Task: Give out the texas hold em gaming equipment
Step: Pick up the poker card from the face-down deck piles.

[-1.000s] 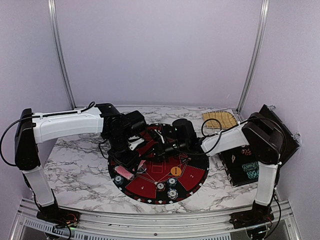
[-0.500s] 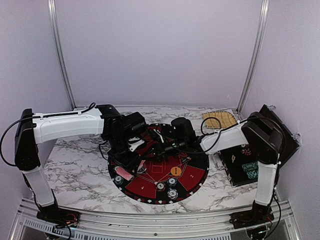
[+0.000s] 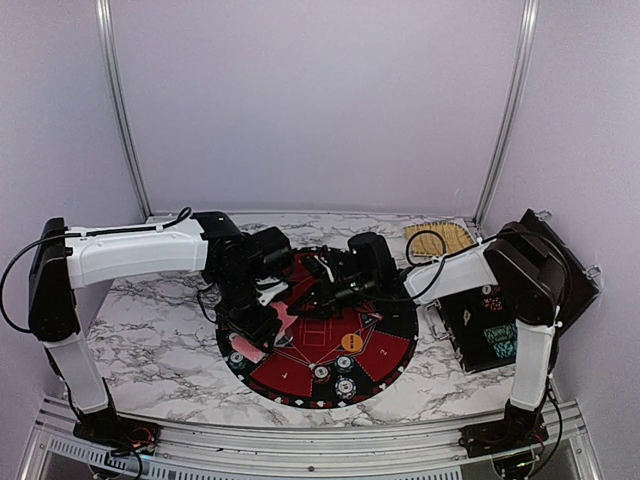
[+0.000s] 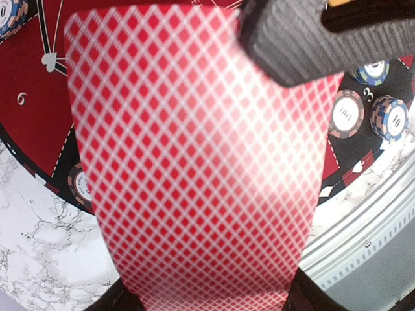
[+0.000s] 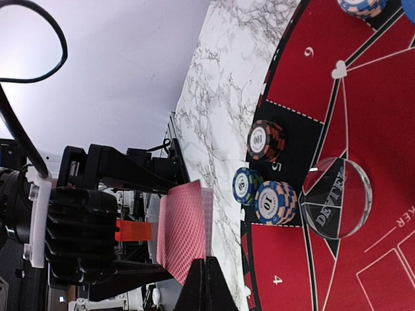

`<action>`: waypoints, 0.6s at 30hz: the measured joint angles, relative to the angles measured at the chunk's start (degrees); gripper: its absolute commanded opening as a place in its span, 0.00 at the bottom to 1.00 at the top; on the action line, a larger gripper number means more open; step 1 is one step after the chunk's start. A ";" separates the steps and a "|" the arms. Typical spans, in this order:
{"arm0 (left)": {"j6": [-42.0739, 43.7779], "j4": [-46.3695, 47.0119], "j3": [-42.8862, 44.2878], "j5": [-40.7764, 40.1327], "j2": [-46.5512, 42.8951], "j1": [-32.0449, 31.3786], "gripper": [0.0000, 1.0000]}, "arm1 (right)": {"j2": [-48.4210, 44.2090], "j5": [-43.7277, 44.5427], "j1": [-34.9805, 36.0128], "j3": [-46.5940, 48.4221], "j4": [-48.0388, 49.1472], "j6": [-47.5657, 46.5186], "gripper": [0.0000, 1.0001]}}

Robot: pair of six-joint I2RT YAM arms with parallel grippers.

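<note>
My left gripper is shut on a deck of pink-red-backed playing cards over the left of the round mat. The deck fills the left wrist view, the jaws clamping its lower end. My right gripper reaches in from the right; its jaws are pressed together on the edge of a card at that deck. Its finger shows over the deck's top corner. Chip stacks and a clear dealer button lie on the mat. An orange button lies near the mat's middle.
More chip stacks sit along the mat's near rim. A black case lies open at the right beside the right arm. A yellow woven pad lies at the back right. The marble table ends at a metal rail in front.
The right gripper has shifted slightly toward the far side. More of the pink cards shows beside the left gripper. The left arm has barely moved.
</note>
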 measured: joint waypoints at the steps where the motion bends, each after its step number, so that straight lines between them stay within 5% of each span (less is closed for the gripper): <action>1: -0.07 -0.02 -0.13 -0.02 -0.09 0.00 0.45 | 0.00 0.00 -0.24 0.00 -0.04 -0.04 0.00; 18: -2.32 -0.04 -2.60 0.02 -1.51 -0.11 0.45 | -1.36 -0.46 -4.52 -2.21 2.29 1.22 0.00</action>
